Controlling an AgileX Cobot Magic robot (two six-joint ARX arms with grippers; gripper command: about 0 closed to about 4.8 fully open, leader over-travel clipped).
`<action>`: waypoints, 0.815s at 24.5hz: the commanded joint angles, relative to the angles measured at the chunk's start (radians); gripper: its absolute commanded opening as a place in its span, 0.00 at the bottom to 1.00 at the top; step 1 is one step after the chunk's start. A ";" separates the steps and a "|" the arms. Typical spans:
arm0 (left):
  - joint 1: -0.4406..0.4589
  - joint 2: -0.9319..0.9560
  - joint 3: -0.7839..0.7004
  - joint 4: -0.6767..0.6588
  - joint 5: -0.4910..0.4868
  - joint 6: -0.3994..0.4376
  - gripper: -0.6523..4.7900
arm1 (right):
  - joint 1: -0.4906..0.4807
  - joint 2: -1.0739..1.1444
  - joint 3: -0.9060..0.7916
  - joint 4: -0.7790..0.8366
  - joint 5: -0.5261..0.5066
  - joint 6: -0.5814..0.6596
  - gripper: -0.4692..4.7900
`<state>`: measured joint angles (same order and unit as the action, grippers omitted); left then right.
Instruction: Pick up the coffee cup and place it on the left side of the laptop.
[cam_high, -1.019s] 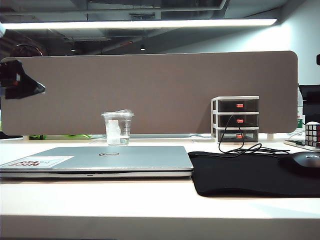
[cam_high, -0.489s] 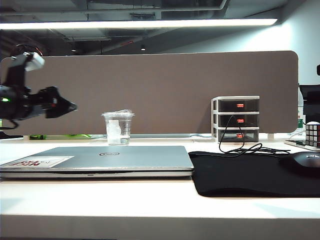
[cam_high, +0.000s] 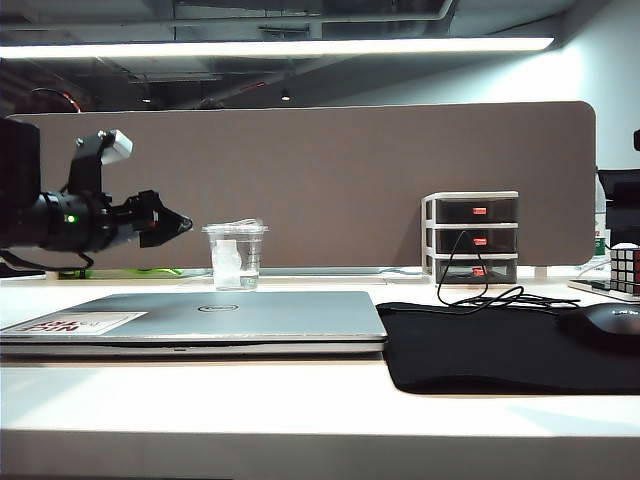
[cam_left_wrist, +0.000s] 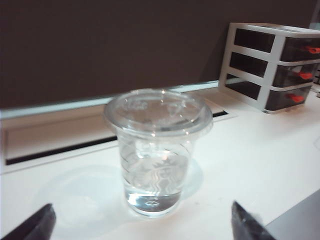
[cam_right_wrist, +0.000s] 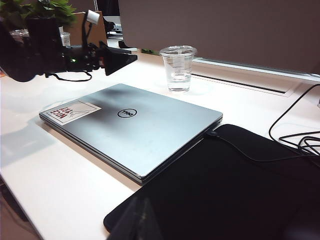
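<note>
The coffee cup (cam_high: 236, 255) is a clear lidded plastic cup standing upright on the white table behind the laptop (cam_high: 200, 315). The silver-grey laptop lies shut, with a round logo and a red-and-white sticker. My left gripper (cam_high: 176, 225) hovers just left of the cup at lid height, pointing at it, with a small gap between them. In the left wrist view the cup (cam_left_wrist: 157, 150) stands centred ahead of the open left gripper (cam_left_wrist: 141, 226), touched by neither finger. The right wrist view shows the cup (cam_right_wrist: 178, 67), the laptop (cam_right_wrist: 130, 130) and the left gripper (cam_right_wrist: 125, 57). Both blurred fingers (cam_right_wrist: 144, 220) of my right gripper show, shut together, over the mat.
A black mouse mat (cam_high: 490, 345) with a mouse (cam_high: 610, 322) lies right of the laptop. A three-drawer unit (cam_high: 472, 238) with a trailing cable (cam_high: 480, 295) and a puzzle cube (cam_high: 625, 268) stand at the back right. A brown partition (cam_high: 300, 180) closes the table's rear.
My left arm has swung in from the left edge, moving right and down until its open gripper is close beside the cup. The cup and laptop have not moved.
</note>
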<state>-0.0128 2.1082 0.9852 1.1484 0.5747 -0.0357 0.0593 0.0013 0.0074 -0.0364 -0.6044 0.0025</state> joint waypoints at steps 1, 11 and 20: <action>-0.002 0.047 0.056 0.009 0.071 -0.025 1.00 | 0.000 -0.002 -0.006 0.002 0.000 -0.004 0.09; -0.010 0.169 0.293 -0.182 0.167 -0.024 1.00 | 0.001 -0.002 -0.006 -0.033 0.000 -0.008 0.09; -0.044 0.246 0.393 -0.205 0.162 -0.023 1.00 | 0.000 -0.002 -0.006 -0.042 0.000 -0.034 0.09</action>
<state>-0.0513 2.3463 1.3613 0.9302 0.7330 -0.0608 0.0593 0.0013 0.0074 -0.0883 -0.6041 -0.0257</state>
